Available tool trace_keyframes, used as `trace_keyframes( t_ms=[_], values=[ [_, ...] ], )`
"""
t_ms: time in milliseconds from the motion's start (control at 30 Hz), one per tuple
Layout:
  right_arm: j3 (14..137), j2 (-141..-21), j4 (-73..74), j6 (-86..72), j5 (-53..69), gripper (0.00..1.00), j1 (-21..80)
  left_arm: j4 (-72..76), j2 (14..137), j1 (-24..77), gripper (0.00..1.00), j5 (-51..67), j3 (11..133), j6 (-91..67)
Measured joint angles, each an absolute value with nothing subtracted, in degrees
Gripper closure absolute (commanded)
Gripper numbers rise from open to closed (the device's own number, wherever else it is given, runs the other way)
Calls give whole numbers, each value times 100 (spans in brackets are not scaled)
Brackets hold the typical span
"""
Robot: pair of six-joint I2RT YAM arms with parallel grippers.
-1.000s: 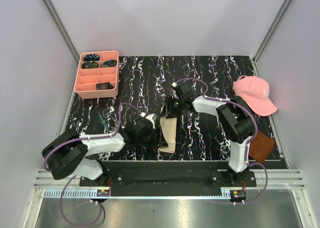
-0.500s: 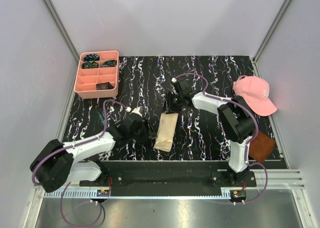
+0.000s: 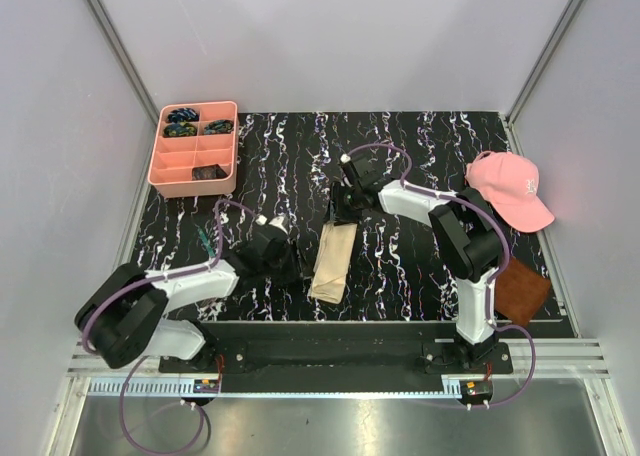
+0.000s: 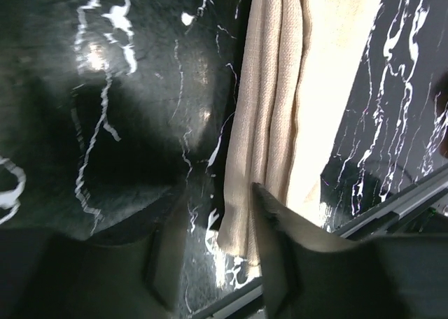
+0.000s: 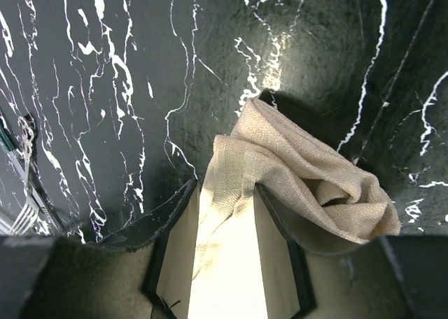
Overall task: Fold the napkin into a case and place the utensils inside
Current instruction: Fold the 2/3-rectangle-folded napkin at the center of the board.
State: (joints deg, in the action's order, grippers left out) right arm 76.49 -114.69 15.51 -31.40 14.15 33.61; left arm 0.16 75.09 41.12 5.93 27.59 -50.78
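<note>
The beige napkin [image 3: 333, 259] lies folded into a narrow strip on the black marbled table. My left gripper [image 3: 298, 268] is open low at its near left edge. In the left wrist view the napkin [image 4: 280, 109] has its edge between the jaws of that gripper [image 4: 220, 224], and one fingertip [image 4: 269, 207] rests on the cloth. My right gripper [image 3: 340, 214] is open astride the far end. There the napkin [image 5: 294, 165] bunches beside the right gripper [image 5: 225, 193]. A silvery fork [image 5: 21, 217] lies to the left; the utensils [image 3: 206, 241] are barely visible in the top view.
A pink compartment tray [image 3: 232, 146] with small dark blue-green items [image 3: 182, 116] stands at the back left. A pink cap [image 3: 510, 188] lies at the right edge. A dark brown square [image 3: 523, 291] lies near the right arm's base.
The napkin, on the table a second ago, still lies there as a strip. My left gripper has drawn back left and then edged towards the cloth. My right gripper has shifted slightly farther back.
</note>
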Motion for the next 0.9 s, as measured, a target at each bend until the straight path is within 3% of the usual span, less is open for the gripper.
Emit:
trace_keyframes(
  t_ms=[167, 500, 633, 900],
  values=[
    [7789, -11579, 1621, -3081, 1411, 54, 3406, 545, 7961, 4211, 72, 819, 2751, -5177],
    [7848, -11633, 1649, -2886, 1411, 55, 3557, 1000, 8361, 5155, 73, 969, 2921, -5446],
    [7830, -11633, 1634, -2777, 1417, 55, 3557, 585, 8062, 4923, 74, 849, 2958, -5400],
    [7758, -11620, 1540, -2615, 1450, 58, 3566, -390, 6344, 3524, 71, 143, 2899, -5253]
  ],
)
